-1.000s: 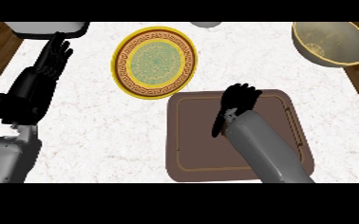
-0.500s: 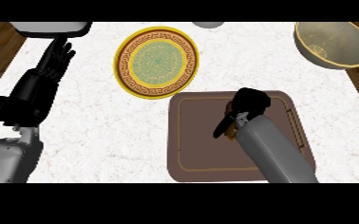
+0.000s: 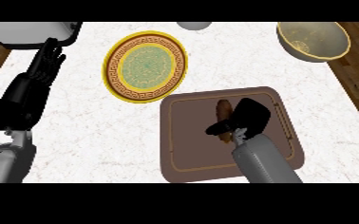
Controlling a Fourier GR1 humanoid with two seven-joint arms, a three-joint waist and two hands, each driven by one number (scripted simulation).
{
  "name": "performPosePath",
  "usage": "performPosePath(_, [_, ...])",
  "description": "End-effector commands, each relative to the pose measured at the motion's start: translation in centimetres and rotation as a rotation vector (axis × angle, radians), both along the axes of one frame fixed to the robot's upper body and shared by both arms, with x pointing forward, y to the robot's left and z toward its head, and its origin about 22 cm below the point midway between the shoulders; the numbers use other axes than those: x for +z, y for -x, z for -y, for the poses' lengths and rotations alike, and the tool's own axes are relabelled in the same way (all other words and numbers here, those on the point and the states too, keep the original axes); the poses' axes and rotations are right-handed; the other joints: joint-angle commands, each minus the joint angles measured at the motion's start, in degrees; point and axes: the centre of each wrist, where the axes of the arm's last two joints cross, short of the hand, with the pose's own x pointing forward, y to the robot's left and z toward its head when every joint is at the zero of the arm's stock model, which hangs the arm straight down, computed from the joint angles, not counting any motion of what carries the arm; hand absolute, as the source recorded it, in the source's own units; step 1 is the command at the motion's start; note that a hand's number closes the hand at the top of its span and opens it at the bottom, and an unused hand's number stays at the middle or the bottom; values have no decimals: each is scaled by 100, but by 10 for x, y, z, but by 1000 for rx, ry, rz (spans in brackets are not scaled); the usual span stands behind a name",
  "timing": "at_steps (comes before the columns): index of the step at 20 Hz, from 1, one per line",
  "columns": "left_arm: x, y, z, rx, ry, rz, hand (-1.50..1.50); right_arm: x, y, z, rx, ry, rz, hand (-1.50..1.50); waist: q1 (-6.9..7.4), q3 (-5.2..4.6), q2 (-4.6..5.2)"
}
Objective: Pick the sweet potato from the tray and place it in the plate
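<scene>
fingers point(image 3: 219, 128) of right hand point(image 3: 247, 116) curl round sweet potato point(image 3: 224, 109) on tray point(image 3: 189, 156).

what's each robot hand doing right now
Left robot hand: open, resting at the view's left, holding nothing.
Right robot hand: over the tray, fingers curled round the sweet potato.

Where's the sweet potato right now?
In the head view the sweet potato lies on the brown tray at lower right, partly under the right hand, below and right of the plate.
</scene>
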Motion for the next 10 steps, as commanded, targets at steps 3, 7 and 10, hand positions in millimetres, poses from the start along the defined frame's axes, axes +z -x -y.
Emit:
performPosePath(3, [-1,2,-11,43,-12,-13,0,-11,35,2,-359,5,135,150,-263,4,-19])
performPosePath(7, [-9,4,1,15,1,-23,0,8,47,-3,-336,19,288,150,-137,-3,23])
performPosePath(10, [-3,5,-3,8,2,-15,0,35,54,-13,-299,-40,418,150,43,5,5])
